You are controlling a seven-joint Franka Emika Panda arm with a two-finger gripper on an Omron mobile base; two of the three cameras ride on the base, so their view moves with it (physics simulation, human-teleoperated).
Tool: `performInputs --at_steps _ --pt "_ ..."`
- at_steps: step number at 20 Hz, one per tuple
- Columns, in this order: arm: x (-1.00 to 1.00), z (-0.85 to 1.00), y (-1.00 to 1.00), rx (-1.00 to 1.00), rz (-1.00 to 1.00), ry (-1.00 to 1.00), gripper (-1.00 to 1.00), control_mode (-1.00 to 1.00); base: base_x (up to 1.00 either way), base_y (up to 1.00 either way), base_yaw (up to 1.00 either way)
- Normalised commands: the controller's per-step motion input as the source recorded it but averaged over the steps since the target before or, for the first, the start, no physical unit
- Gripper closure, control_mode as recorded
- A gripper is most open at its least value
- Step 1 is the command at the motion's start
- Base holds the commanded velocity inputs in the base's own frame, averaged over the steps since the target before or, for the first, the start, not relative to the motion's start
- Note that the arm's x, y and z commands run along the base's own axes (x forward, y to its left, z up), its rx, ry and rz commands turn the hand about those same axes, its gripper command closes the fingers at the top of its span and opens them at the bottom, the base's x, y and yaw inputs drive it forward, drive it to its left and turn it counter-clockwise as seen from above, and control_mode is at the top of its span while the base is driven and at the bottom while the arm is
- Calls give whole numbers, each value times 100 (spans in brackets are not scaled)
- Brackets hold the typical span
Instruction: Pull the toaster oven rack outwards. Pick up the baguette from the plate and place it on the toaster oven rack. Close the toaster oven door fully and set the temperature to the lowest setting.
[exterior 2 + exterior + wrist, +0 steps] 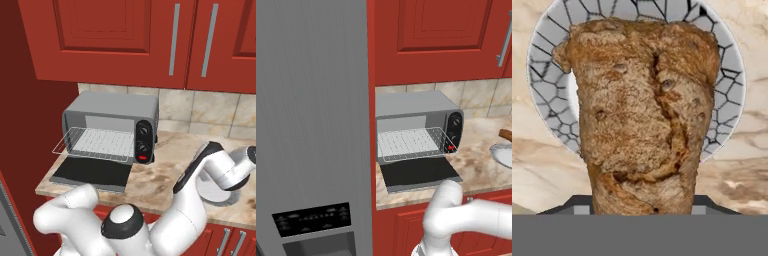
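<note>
A: Where's the baguette [644, 107]?
B: Between the fingers [643, 204], pinched, above the plate [547, 65] at 12 o'clock over the tabletop [542, 170].
A: The toaster oven rack [408, 143]?
B: Pulled out above the lowered toaster oven door [418, 173]

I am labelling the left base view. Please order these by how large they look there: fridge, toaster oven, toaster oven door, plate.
1. fridge
2. toaster oven
3. toaster oven door, lying open
4. plate, cut off by the picture's edge, so its full size is unsure
</note>
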Motion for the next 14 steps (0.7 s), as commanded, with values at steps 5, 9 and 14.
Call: performInputs --at_steps 5,9,14 --pt "-19 61 22 -11 4 0 100 -100 0 0 0" --pt "-32 37 54 -13 11 -9 100 -100 0 0 0" --pt "-31 23 77 -17 20 -8 100 -100 0 0 0"
